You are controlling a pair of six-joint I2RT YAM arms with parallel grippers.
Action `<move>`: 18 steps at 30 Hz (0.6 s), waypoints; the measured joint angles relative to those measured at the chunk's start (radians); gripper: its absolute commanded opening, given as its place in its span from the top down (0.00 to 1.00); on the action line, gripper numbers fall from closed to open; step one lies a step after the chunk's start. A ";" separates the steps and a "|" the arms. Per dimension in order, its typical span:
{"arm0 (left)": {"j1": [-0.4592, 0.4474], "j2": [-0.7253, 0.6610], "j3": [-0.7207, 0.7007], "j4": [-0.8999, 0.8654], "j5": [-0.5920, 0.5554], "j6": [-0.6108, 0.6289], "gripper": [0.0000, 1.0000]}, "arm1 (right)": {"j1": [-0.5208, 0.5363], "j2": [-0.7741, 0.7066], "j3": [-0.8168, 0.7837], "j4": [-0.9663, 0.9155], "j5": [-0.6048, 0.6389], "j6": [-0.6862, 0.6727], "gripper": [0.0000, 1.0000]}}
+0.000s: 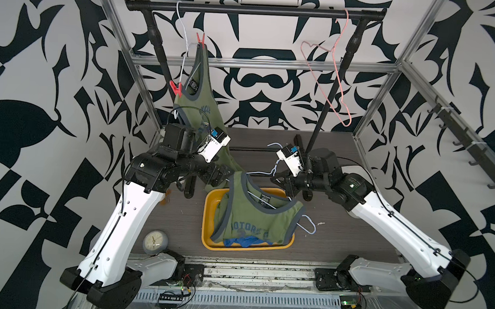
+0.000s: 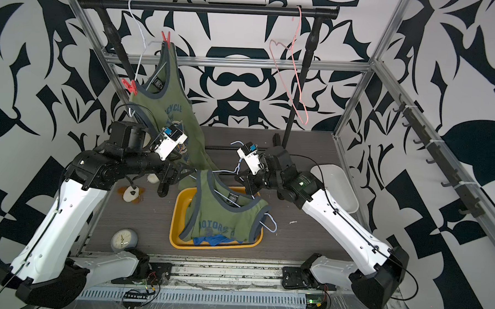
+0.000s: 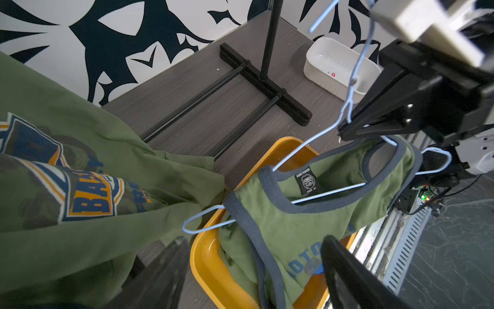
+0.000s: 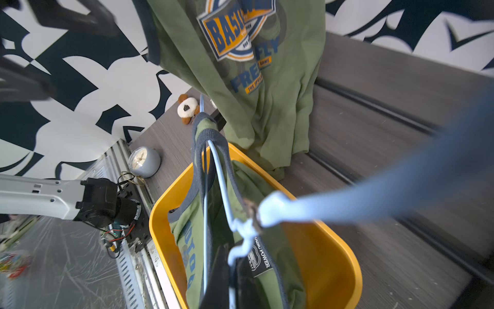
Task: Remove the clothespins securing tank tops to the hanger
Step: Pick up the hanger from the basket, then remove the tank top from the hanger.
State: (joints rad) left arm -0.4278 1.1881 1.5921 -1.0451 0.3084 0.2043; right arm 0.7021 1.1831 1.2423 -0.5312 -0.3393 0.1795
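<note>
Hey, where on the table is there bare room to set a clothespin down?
Bare table lies between the clock and the bin, and right of the bin up to the right arm. It is crowded over the bin, where hanger, tank top, left tool and right tool bunch.

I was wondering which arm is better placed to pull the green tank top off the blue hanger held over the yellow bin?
Left, probably. The left gripper is open beside the tank top, whereas the right gripper is shut on the blue hanger, holding it above the yellow bin.
</note>
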 measured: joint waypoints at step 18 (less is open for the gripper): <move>-0.022 0.019 -0.064 0.060 -0.041 -0.078 0.11 | 0.138 0.014 0.160 0.000 0.282 0.083 1.00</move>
State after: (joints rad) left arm -0.4496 1.2068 1.5284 -0.9852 0.2672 0.1261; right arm 0.8402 1.1969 1.4021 -0.5308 -0.0578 0.2623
